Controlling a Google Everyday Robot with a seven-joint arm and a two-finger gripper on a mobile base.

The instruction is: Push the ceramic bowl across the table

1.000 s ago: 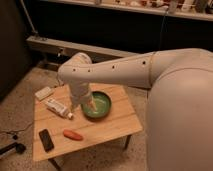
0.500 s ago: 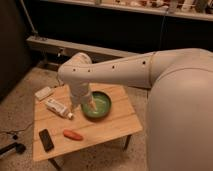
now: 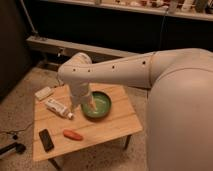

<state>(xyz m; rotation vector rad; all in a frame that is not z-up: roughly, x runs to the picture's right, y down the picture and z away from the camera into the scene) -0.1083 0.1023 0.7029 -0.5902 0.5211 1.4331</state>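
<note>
While arm point(image 3: 125, 70) reaches in from 3 o'clock, elbow bent, forearm hangs vertical; gripper point(image 3: 90, 103) (grip state: cannot tell) well above 9 o'clock edge of ceramic bowl point(image 3: 103, 108).

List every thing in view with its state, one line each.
ceramic bowl: upright on the table.
gripper: well above the bowl's rim.
white tube: lying on its side.
phone: flat, screen dark.
orange piece: lying flat.

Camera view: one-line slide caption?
Gripper well above the rim of the green ceramic bowl on the wooden table; tube, phone, orange carrot-like piece nearby.
</note>
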